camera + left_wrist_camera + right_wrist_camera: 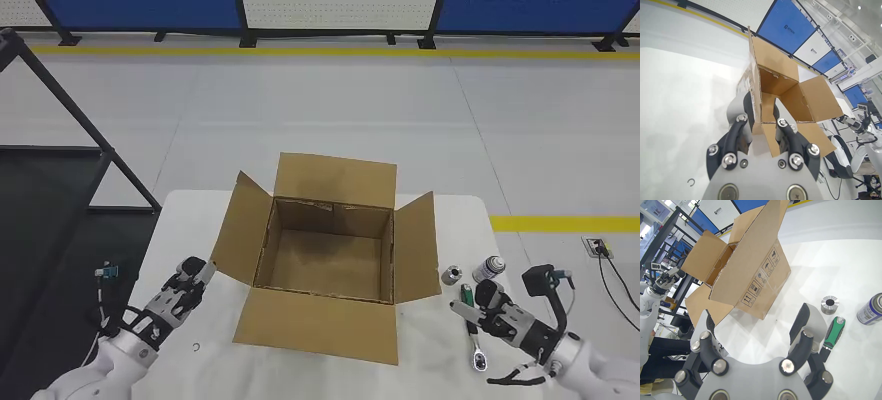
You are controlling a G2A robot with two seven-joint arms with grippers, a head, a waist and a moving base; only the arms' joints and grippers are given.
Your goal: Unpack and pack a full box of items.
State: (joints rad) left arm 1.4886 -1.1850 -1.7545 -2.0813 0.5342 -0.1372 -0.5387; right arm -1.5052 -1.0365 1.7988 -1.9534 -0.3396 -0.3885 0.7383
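Cardboard box (318,325) in the middle of the worktop (430,365), all four flaps splayed, brown floor showing inside. Probably light, stiff in the walls, floppy at the flaps; better taken by a wall edge. Left hand (762,99) closing, astride the left flap's corner, contact unclear. Spray can (869,311) upright, right of the box: smooth, round, likely slippery; grip across the body. Green-handled tool (834,332) lying flat just beside; pinch the rubbery handle. Metal cylinder (829,305): small, probably dense, slick. Right hand (756,313) open, holding nothing, over the tool.

White table (195,225) on a grey floor (350,110) — yellow line (300,50) and blue panels (130,12) behind, black frame (70,105) alongside
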